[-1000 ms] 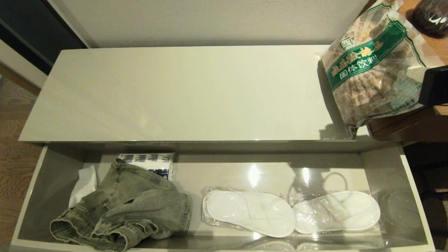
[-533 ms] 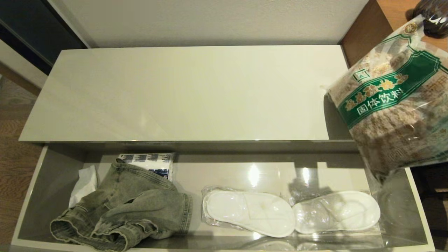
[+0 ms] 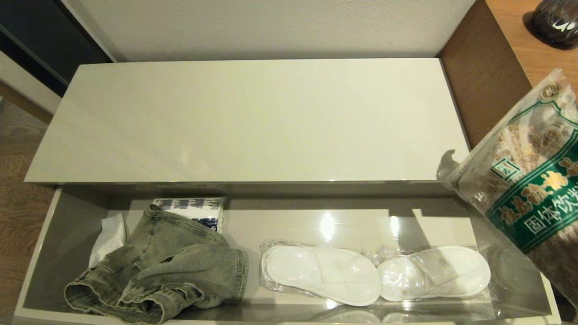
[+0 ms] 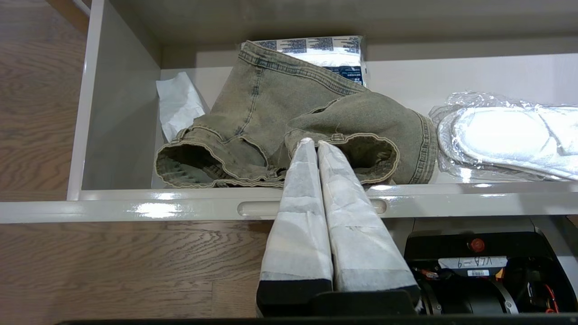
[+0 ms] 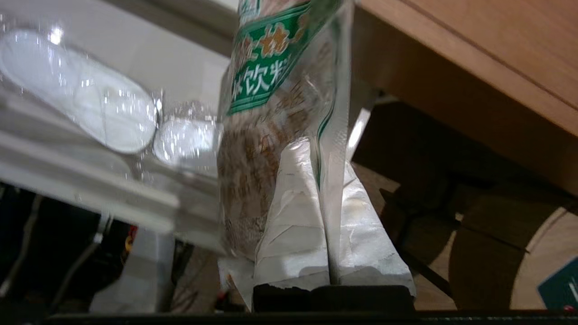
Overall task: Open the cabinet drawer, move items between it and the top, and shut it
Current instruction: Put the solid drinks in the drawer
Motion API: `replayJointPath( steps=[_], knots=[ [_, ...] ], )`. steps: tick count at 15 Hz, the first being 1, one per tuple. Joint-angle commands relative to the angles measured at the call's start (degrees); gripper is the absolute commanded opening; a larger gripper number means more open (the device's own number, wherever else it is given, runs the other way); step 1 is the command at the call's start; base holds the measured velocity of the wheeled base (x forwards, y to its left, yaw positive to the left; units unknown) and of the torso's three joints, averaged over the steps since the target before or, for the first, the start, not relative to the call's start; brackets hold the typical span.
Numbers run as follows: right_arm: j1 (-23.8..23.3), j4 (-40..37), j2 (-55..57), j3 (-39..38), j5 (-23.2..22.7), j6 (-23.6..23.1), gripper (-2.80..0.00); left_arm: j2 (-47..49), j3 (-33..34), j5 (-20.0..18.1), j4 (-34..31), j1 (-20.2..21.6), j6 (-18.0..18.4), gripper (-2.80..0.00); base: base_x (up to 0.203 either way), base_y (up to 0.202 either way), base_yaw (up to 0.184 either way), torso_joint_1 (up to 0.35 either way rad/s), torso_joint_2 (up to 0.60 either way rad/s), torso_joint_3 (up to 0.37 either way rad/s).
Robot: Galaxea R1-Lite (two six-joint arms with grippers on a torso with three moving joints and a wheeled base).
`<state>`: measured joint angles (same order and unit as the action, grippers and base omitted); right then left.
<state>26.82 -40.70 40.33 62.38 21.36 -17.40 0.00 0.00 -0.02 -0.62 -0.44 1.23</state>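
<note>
I count two task items. The first is a food bag (image 3: 533, 189) at the right edge of the head view, hanging in the air over the right end of the open cabinet drawer (image 3: 72, 234), tilted. My right claw (image 5: 326, 149) is pinching its lower edge, fingers pressed onto the plastic. The second is a single denim garment (image 3: 167, 266), crumpled in the lower left of the head frame, in the left end of the drawer.

My left claw (image 4: 314, 142) hangs just before the drawer's front rail with its fingers pressed together, tips in line with the garment's leg opening; I cannot tell if they touch it.

Also in the drawer: two white slippers (image 3: 375, 273) in clear wrap, toe to toe at lower centre and right, one tissue pack (image 3: 192, 208) behind the denim, and one crumpled white paper (image 3: 108, 237) by the left wall. The cabinet top (image 3: 244, 117) fills the middle of the frame. A brown wood counter (image 3: 528, 49) stands at upper right with one dark round object (image 3: 556, 20) on it.

The bag's green band reads 固体饮料 in white. The tissue pack's print is too small to read.
</note>
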Motion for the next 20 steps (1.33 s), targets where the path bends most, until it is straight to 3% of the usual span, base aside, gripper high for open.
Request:
replayJointPath(
  steps=[1, 4, 8, 14, 16, 20],
  knots=[
    [-0.1, -3.1, -5.4, 0.2, -0.1, -1.4, -2.80, 0.1, 0.0, 0.0, 0.0, 0.0, 0.0, -2.80, 0.000, 0.000, 0.000, 0.000, 0.00, 0.000],
    [-0.1, -6.1, -7.3, 0.2, -0.4, -2.7, -2.80, 0.1, 0.0, 0.0, 0.0, 0.0, 0.0, -2.80, 0.000, 0.000, 0.000, 0.000, 0.00, 0.000],
    [-0.1, -8.0, -6.5, -1.6, -6.5, -3.7, -2.80, 0.1, 0.0, 0.0, 0.0, 0.0, 0.0, -2.80, 0.000, 0.000, 0.000, 0.000, 0.00, 0.000],
    [0.0, -6.5, -1.1, -11.5, -15.7, -4.0, -2.80, 0.1, 0.0, 0.0, 0.0, 0.0, 0.0, -2.80, 0.000, 0.000, 0.000, 0.000, 0.00, 0.000],
    [0.1, 0.3, 2.1, -15.0, -16.0, -4.2, -2.80, 0.1, 0.0, 0.0, 0.0, 0.0, 0.0, -2.80, 0.000, 0.000, 0.000, 0.000, 0.00, 0.000],
    [0.1, 27.0, 11.8, -22.3, -14.4, -4.2, -2.80, 0.1, 0.0, 0.0, 0.0, 0.0, 0.0, -2.80, 0.000, 0.000, 0.000, 0.000, 0.00, 0.000]
  ],
)
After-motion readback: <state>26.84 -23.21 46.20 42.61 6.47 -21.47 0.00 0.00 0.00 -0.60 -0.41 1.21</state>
